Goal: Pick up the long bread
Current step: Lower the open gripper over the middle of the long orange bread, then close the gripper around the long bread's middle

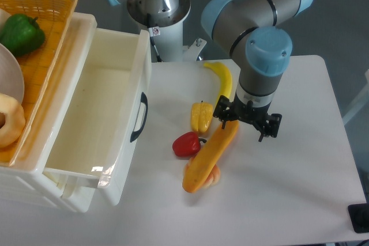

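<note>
Hand (248,120) hangs well above the smooth, rounded long bread's (209,156) upper end; its grip cannot be told.

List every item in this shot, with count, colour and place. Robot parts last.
long bread: 1, orange-yellow, table centre, lying diagonally, upper end under the gripper
banana: 1, yellow, behind the bread
yellow pepper: 1, left of the bread's upper end
red pepper: 1, against the bread's left side
small bun: 1, pale orange, partly hidden at the bread's lower end
drawer: 1, white, open
basket: 1, orange, top left
green pepper: 1, in the basket
gripper: 1, black, over the bread's upper end; jaw state unclear
</note>
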Controlling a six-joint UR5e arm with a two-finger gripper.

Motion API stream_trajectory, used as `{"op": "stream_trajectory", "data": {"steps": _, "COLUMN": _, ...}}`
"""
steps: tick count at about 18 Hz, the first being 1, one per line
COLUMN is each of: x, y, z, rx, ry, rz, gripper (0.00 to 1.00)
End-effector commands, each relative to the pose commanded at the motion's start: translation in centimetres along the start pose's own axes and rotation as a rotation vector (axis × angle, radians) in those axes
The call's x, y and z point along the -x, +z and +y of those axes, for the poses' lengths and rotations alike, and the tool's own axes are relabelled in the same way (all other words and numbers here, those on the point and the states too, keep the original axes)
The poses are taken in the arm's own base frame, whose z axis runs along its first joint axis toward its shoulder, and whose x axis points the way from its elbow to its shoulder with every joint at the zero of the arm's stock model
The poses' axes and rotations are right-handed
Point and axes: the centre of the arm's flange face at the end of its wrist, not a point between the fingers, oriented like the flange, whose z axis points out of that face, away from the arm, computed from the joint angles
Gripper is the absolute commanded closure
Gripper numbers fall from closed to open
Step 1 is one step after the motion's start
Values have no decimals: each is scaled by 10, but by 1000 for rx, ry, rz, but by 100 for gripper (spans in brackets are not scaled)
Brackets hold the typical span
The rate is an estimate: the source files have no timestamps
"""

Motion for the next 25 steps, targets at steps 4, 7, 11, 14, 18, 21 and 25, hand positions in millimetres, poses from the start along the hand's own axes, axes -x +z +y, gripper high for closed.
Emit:
{"op": "stream_trajectory", "data": {"steps": 4, "x": -4, "y": 19, "z": -11, "rx": -26, "ry": 21, "rz": 7, "gripper": 0}}
{"op": "stream_trajectory", "data": {"steps": 7, "x": -6, "y": 50, "z": -12, "rx": -19, "ry": 33, "rz": 19, "gripper": 0}}
{"op": "stream_trajectory", "data": {"steps": 11, "x": -9, "y": 74, "z": -14, "rx": -57, "ry": 48, "rz": 96, "gripper": 0}}
{"op": "stream_trajectory", "data": {"steps": 14, "x": -6, "y": 81, "z": -12, "rx": -55, "ry": 125, "rz": 103, "gripper": 0}}
{"op": "stream_trajectory", "data": {"steps": 18, "x": 2, "y": 97, "z": 1, "rx": -45, "ry": 231, "rz": 126, "gripper": 0}}
{"op": "stream_trajectory", "data": {"steps": 21, "x": 5, "y": 107, "z": 14, "rx": -38, "ry": 254, "rz": 145, "gripper": 0}}
{"op": "stream_trajectory", "data": {"steps": 25, "x": 2, "y": 119, "z": 18, "rx": -27, "ry": 253, "rz": 166, "gripper": 0}}
